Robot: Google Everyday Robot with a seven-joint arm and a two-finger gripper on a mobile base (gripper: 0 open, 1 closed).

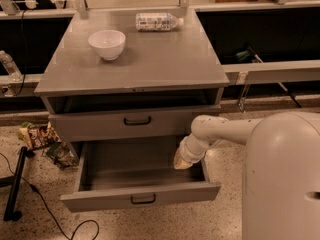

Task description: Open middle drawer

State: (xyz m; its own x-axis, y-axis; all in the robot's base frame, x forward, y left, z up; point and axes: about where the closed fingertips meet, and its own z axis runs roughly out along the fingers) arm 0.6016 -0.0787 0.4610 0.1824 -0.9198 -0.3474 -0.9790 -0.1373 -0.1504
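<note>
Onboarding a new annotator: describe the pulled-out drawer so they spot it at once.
Find the grey cabinet with the white bowl on top. Below its closed drawer sits the middle drawer, with the gripper over its right side. It alone is pulled out, showing a grey interior.

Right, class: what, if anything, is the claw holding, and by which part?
Nothing, as far as shows: the claw hangs inside the open drawer near its right wall, away from the handle.
</note>
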